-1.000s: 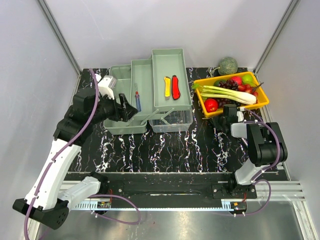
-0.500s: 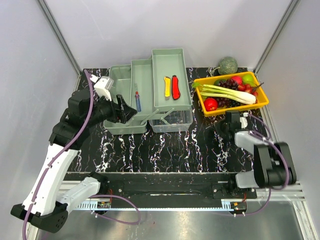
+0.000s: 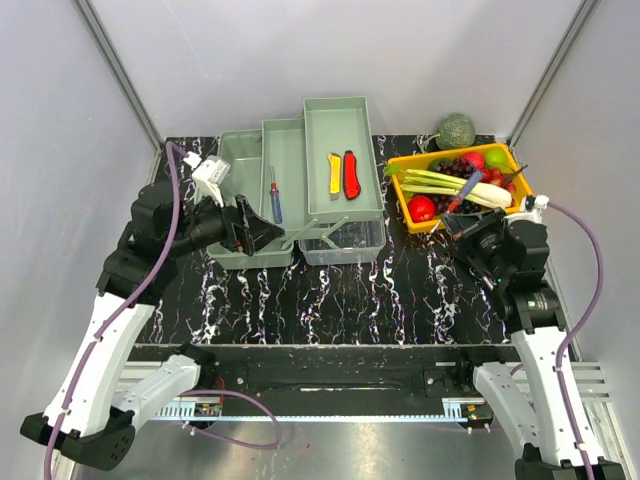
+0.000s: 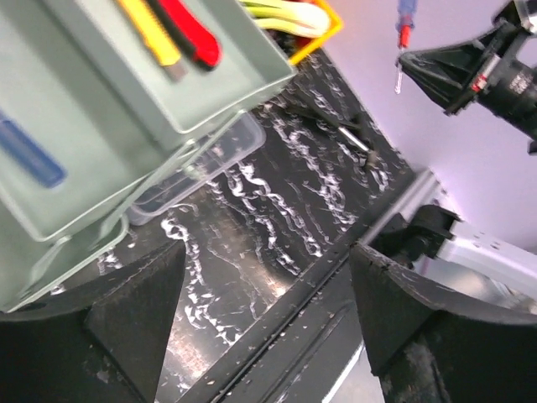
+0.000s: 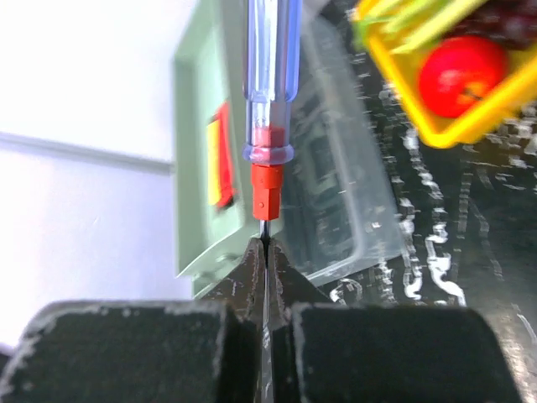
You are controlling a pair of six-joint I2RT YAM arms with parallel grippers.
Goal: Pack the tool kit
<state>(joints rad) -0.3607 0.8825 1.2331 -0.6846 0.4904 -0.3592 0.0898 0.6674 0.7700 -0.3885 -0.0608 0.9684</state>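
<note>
The pale green toolbox (image 3: 290, 165) stands open at the table's middle back, its tiered trays folded out and its clear lid (image 3: 345, 238) in front. A yellow knife (image 3: 334, 172) and a red knife (image 3: 351, 173) lie in the top tray; a blue-handled screwdriver (image 3: 274, 196) lies in the middle tray. My left gripper (image 3: 258, 232) is open and empty at the box's front left corner. My right gripper (image 3: 456, 222) is shut on the metal shaft of a second screwdriver (image 5: 270, 84), which has a clear blue handle and a red collar, held in the air beside the fruit tray.
An orange-yellow tray (image 3: 523, 208) of fruit and vegetables stands at the back right, with a green melon (image 3: 456, 130) behind it. In the left wrist view, the toolbox tray (image 4: 243, 84) is at top left and the right gripper (image 4: 436, 71) at top right. The table's metal front rail (image 3: 330, 385) runs along the near edge.
My right arm has risen from the table by the fruit tray with the screwdriver in its jaws, now lifted over the tray's near edge. My left gripper has shifted slightly.
</note>
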